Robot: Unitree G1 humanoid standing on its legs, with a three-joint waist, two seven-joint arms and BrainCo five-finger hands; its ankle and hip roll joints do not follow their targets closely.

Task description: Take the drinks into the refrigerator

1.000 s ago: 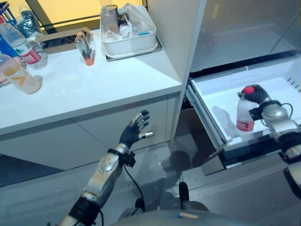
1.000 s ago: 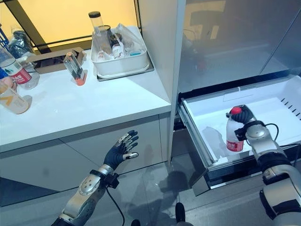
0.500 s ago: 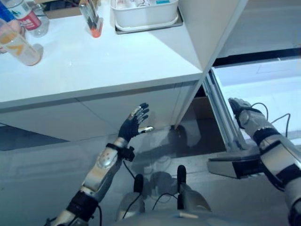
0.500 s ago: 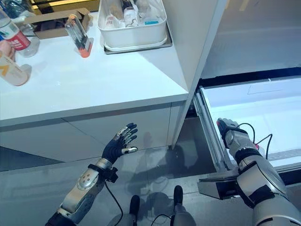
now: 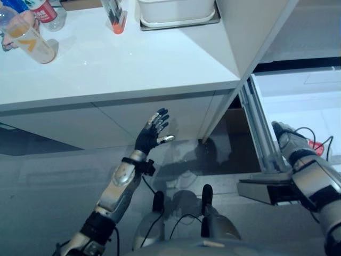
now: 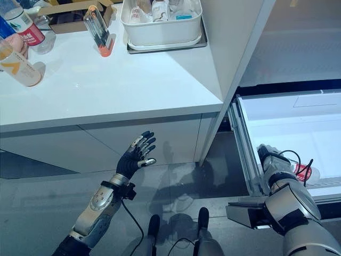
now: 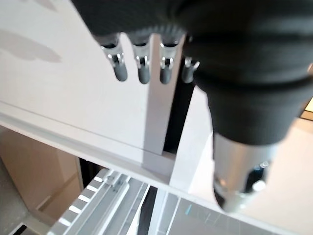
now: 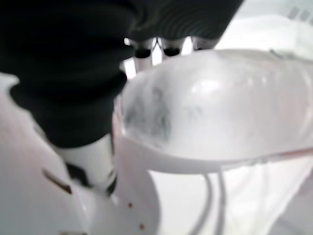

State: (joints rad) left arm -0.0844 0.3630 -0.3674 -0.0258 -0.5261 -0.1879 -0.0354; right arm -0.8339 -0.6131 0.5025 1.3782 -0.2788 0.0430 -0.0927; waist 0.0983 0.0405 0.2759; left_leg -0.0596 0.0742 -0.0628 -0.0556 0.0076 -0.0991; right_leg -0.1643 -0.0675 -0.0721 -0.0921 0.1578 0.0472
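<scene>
A clear drink bottle (image 6: 303,172) with a red label and red cap (image 5: 318,149) lies on its side in the white refrigerator drawer (image 6: 298,114), which is pulled out. My right hand (image 6: 268,156) rests low inside the drawer at its near left corner. The bottle (image 8: 215,103) lies right against the wrist, and its neck end is still between the thumb and the half-open fingers (image 8: 146,48). My left hand (image 5: 151,136) is open, fingers spread, in front of the cabinet under the counter. More drinks stand at the counter's far left: an orange-filled bottle (image 6: 18,66) and a red-labelled bottle (image 6: 24,29).
On the white counter (image 6: 133,80) stand a white tub (image 6: 162,24) of containers, a clear tube with an orange base (image 6: 99,29) and a cardboard box (image 6: 64,8). The refrigerator's white side panel (image 6: 234,53) rises between counter and drawer. The drawer's front rail (image 5: 266,189) juts toward me.
The view has tilted down. A second ago my right hand held the bottle upright in the drawer; now the bottle lies on its side and the hand is lower. The left hand has kept its pose.
</scene>
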